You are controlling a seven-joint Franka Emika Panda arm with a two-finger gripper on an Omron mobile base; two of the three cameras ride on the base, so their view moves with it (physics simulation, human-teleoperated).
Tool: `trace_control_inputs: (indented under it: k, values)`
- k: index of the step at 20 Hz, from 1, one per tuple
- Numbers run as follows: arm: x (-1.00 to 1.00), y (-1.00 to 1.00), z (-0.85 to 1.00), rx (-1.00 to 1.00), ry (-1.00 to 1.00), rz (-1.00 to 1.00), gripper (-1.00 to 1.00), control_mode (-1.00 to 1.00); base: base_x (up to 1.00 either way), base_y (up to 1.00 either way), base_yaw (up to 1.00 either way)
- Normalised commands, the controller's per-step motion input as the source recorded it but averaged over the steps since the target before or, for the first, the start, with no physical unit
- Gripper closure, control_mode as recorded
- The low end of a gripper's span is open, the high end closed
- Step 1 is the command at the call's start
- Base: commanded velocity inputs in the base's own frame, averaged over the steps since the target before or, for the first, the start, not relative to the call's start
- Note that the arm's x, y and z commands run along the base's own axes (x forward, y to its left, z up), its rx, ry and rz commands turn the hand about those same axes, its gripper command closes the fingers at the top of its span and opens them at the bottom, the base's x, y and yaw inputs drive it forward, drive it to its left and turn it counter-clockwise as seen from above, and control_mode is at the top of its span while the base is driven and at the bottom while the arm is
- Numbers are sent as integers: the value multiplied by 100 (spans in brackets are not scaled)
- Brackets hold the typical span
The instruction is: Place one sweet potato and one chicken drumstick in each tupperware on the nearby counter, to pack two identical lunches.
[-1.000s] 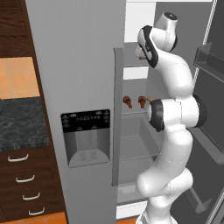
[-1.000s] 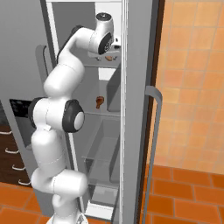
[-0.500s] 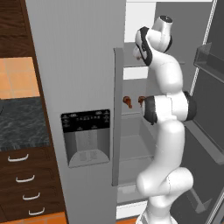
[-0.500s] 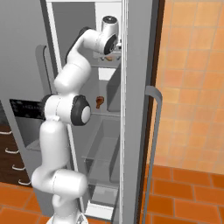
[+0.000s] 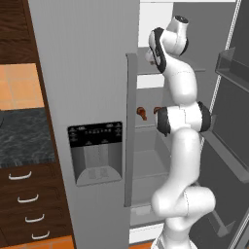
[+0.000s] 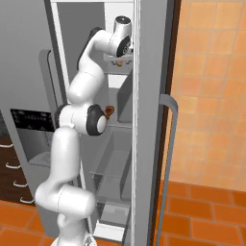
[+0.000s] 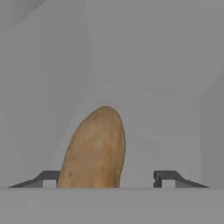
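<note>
Nearest, low on the left in the left base view: dark marbled worktop (image 5: 22,136) over brown drawers (image 5: 29,209), well apart from the action. No tupperware in sight from here.

Further in, inside the open fridge (image 5: 87,73): a reddish-brown chicken drumstick (image 5: 141,113) lying on the middle shelf (image 5: 146,127), just left of the arm's elbow; seen again from the right base view (image 6: 109,111), partly behind that elbow.

Farthest and highest: end effector (image 7: 105,178) reaching onto the upper shelf (image 5: 146,73), with a tan sweet potato (image 7: 94,150) lying between the two fingertips (image 7: 168,177). Left tip right at the potato's edge, right tip clearly apart from it; jaws parted, not clamped, nothing grasped yet. A tan spot just beside the hand in the right base view (image 6: 117,62), probably the same potato.

Step in hand, judged: picking the first sweet potato out of the fridge. Next move calls for clenching onto the potato's sides, lifting clear of the shelf, withdrawing past the door edge, then carrying toward the worktop.
</note>
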Motion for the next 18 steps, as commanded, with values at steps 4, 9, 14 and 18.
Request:
trace_control_inputs:
  k: [4, 9, 14, 18]
  values:
    - [10, 21, -54, 0, -7, 1, 100, -100, 0, 0, 0]
    - [-19, 50, -49, -2, -29, 0, 100, -100, 0, 0, 0]
    - [-95, 35, -2, -5, -14, 0, 100, -100, 0, 0, 0]
    - [-100, 36, -16, -4, -21, -1, 100, -100, 0, 0, 0]
